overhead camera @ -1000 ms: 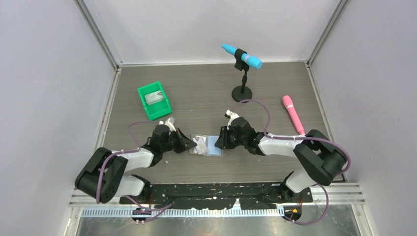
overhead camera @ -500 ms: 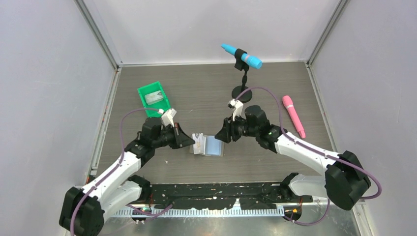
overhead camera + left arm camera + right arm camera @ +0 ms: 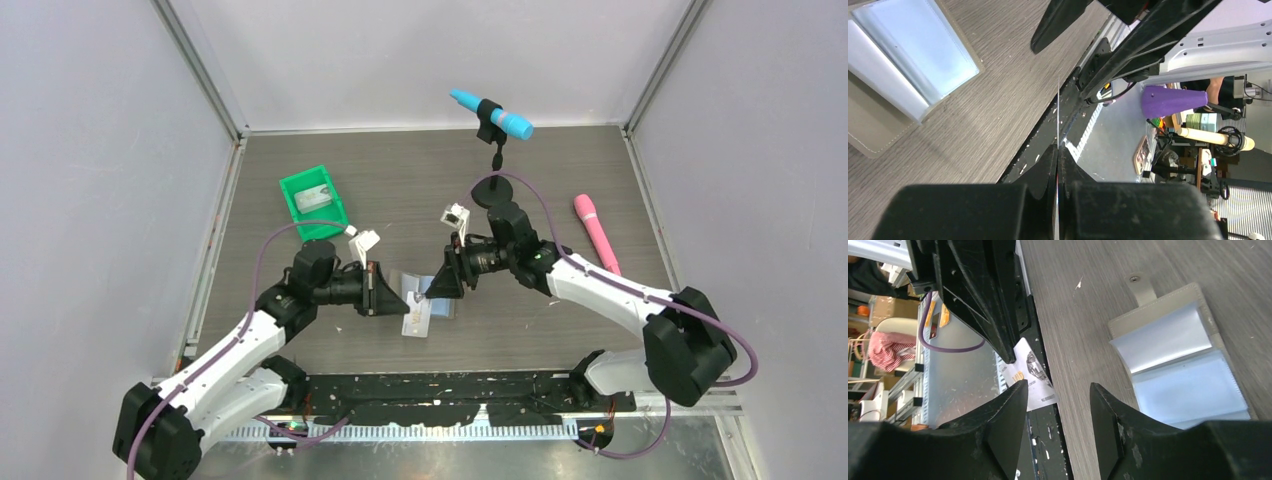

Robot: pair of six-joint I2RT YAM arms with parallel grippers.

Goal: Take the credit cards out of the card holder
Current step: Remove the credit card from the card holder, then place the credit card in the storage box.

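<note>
Near card holder (image 3: 418, 318), left hand (image 3: 388, 292) outstretched

The grey wood-grain table (image 3: 400, 170) carries a green bin (image 3: 313, 203) at ten o'clock, a black stand (image 3: 490, 190) near one o'clock, a pink microphone (image 3: 597, 233) at three o'clock, and, seemingly lying flat, the open card holder (image 3: 428, 312) near six o'clock.

card holder (image 3: 1175, 357): grey outside, pale blue pockets | card (image 3: 1032, 376): white, dark print, orange mark | desk (image 3: 400, 180): grey-brown woodgrain | bin (image 3: 291, 196): green | stand microphone (image 3: 490, 112): blue | loose microphone (image 3: 597, 233): pink
</note>
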